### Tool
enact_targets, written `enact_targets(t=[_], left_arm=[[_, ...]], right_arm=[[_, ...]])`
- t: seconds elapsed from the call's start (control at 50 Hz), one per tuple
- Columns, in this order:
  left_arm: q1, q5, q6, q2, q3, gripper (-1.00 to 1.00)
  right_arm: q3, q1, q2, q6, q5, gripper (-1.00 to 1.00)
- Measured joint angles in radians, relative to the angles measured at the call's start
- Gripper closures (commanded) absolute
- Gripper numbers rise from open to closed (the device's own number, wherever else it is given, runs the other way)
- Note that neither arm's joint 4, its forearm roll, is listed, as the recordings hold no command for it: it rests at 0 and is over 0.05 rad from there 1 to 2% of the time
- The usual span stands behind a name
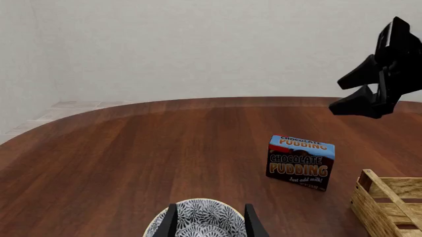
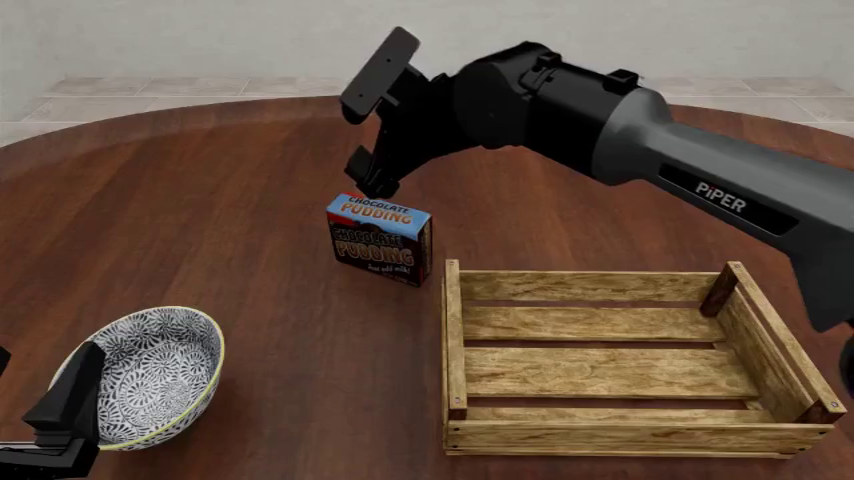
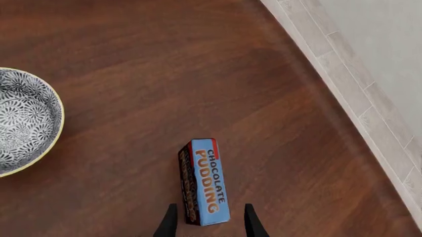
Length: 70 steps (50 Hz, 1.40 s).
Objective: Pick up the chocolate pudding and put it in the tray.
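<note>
1. Front view shows a round wooden table [image 2: 200, 220] with the tray [image 2: 601, 362], a slatted wooden crate, on its right side.
2. Right gripper [image 2: 374, 168] hangs just above the chocolate pudding [image 2: 379, 239], fingers spread, not touching it.
3. A patterned bowl [image 2: 147, 375] sits near left, beneath the left gripper [image 1: 209, 222], whose fingers are parted.
4. The pudding stands upright just beyond the tray's far left corner.

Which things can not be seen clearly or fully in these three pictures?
- Left gripper: only its fingertips show in the left wrist view; cut by the edge.
- Bowl: partly cut off in both wrist views.
- Tray: only a corner in the left wrist view.
- Chocolate pudding: back face hidden everywhere.
</note>
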Motion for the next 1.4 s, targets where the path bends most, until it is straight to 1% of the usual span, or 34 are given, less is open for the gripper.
enact_targets(t=[0.38,0.66,0.88,1.2,1.4], left_arm=[[0.000,0.000,0.000,0.000,0.000,-1.00],[0.000,0.000,0.000,0.000,0.000,-1.00],[0.000,0.000,0.000,0.000,0.000,-1.00],[0.000,0.000,0.000,0.000,0.000,-1.00],[0.000,0.000,0.000,0.000,0.000,-1.00]], right_arm=[[-0.047,0.005,0.010,-0.062,0.070,-1.00],[-0.076,0.014,0.016,-0.090,0.124,-1.00],[-0.114,0.018,0.032,-0.101,0.159,-1.00],[-0.213,0.004,0.090,-0.109,0.224,-1.00],[-0.240,-0.009,0.120,-0.120,0.243,-1.00]])
